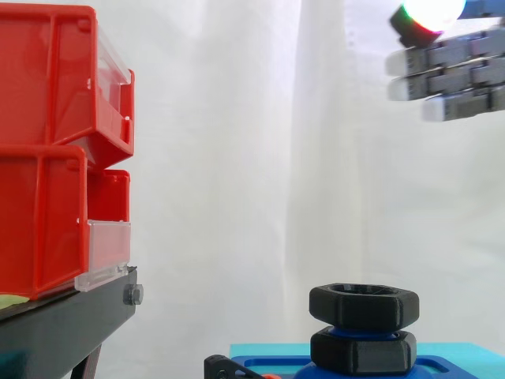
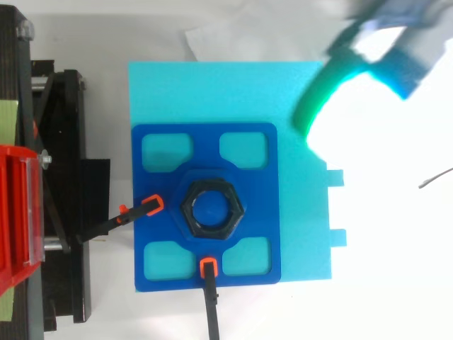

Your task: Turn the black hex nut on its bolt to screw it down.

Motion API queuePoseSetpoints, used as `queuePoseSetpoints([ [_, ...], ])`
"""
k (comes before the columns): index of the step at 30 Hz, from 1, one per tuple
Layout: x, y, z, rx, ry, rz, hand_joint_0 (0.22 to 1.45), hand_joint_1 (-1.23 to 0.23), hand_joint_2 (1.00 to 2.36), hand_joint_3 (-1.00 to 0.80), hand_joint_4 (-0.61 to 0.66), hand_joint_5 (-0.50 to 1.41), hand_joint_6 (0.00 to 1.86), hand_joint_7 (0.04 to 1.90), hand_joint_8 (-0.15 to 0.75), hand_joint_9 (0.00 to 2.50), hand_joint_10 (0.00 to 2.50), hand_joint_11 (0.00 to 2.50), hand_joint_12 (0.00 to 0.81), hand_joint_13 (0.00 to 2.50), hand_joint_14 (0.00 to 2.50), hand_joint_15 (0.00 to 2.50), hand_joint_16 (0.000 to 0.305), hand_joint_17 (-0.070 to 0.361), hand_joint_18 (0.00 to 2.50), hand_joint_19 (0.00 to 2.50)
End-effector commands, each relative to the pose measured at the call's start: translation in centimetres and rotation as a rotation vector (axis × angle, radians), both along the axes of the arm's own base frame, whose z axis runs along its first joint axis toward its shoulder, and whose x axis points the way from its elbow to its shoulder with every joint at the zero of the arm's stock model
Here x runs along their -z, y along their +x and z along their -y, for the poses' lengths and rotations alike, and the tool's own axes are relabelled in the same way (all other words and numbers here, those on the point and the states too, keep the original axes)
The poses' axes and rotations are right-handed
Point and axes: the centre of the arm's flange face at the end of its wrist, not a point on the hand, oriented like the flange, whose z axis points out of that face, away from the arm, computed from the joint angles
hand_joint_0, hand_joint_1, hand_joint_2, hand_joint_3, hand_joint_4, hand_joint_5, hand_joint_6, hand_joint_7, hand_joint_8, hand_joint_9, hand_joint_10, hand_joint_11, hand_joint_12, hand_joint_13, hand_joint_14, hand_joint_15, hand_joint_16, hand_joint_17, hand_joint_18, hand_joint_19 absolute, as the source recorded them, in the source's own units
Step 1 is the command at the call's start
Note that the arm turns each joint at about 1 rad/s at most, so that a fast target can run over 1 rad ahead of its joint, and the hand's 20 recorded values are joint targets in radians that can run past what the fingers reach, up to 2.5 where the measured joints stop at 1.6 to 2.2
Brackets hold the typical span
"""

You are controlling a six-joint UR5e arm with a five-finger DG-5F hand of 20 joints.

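Observation:
The black hex nut (image 1: 363, 305) (image 2: 211, 231) sits level at the top of a blue bolt (image 2: 212, 209), with a second black hex piece (image 1: 363, 351) right under it. The bolt stands in the middle of a dark blue fixture plate (image 2: 205, 142) on a cyan base (image 2: 304, 219). My hand (image 1: 454, 75) (image 2: 396, 49) hangs high above and to the right of the nut, well clear of it. Its fingers reach out straight toward the left and hold nothing. One fingertip pad (image 1: 430, 12) glows white with a green and red rim.
Stacked red bins (image 1: 47, 158) on a black stand (image 1: 63, 324) fill the left side. Two black clamps with orange tips (image 2: 152, 205) (image 2: 208, 267) press on the blue plate from the left and the front. A white curtain hangs behind.

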Motion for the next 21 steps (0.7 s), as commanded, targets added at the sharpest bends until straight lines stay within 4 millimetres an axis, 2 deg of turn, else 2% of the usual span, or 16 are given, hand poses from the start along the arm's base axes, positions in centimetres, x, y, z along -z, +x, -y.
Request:
queuePoseSetpoints([
  [1,0.6,3.3,-0.3,-0.016,-0.066,-0.026,0.49,-0.45,1.00,-0.50,0.13,-0.27,0.50,0.66,0.224,0.10,0.00,0.00,0.331,0.08,0.00,0.00,0.059,0.132,0.25,0.06],
  [2,0.5,4.3,-0.3,-0.016,-0.090,-0.026,0.49,-0.45,1.00,-0.50,0.13,-0.27,0.50,0.66,0.223,0.10,0.00,0.00,0.331,0.08,0.00,0.00,0.059,0.132,0.25,0.06],
  [6,1.7,6.1,-0.4,-0.013,-0.170,-0.029,0.49,-0.45,1.00,-0.50,0.13,-0.27,0.50,0.65,0.224,0.10,0.00,0.00,0.330,0.08,0.00,0.00,0.058,0.131,0.26,0.07],
  [9,1.9,6.4,-0.8,-0.007,-0.296,-0.016,0.50,-0.45,1.00,-0.50,0.13,-0.27,0.50,0.65,0.224,0.10,0.00,0.00,0.330,0.09,0.00,0.00,0.058,0.130,0.26,0.08],
  [14,1.8,6.6,-1.3,0.004,-0.400,-0.007,0.50,-0.45,1.00,-0.50,0.14,-0.27,0.50,0.65,0.225,0.11,0.00,0.00,0.330,0.09,0.00,0.00,0.058,0.131,0.27,0.07],
  [15,1.9,6.7,-1.7,0.010,-0.482,0.002,0.50,-0.45,1.00,-0.50,0.14,-0.27,0.50,0.66,0.226,0.11,0.00,0.00,0.333,0.08,0.00,0.00,0.058,0.131,0.26,0.07],
  [21,4.1,7.7,-2.6,0.005,-0.605,-0.016,0.50,-0.45,1.00,-0.50,0.16,-0.25,0.50,0.68,0.227,0.10,0.00,0.00,0.336,0.03,0.00,0.00,0.058,0.131,0.21,0.05],
])
